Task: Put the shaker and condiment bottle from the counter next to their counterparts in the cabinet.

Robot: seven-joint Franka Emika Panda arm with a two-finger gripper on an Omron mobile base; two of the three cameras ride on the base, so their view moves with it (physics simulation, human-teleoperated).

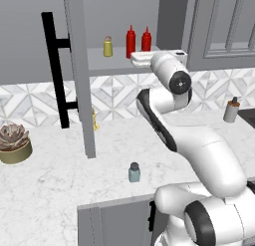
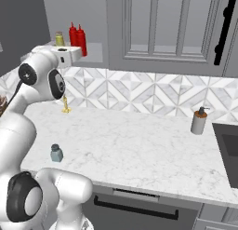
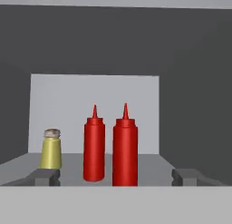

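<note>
With our hand wide open and empty, we judge the shaker on the shelf light, rigid; grip its body below the cap.

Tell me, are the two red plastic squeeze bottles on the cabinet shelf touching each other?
Apart. In the hand view a thin strip of grey background shows between the slimmer red bottle and the wider red bottle, down to their bases.

The two red bottles look like smooth plastic with a soft sheen. The yellow shaker has a dull metallic cap — the counter is white veined marble, and the arm is glossy white.
</note>
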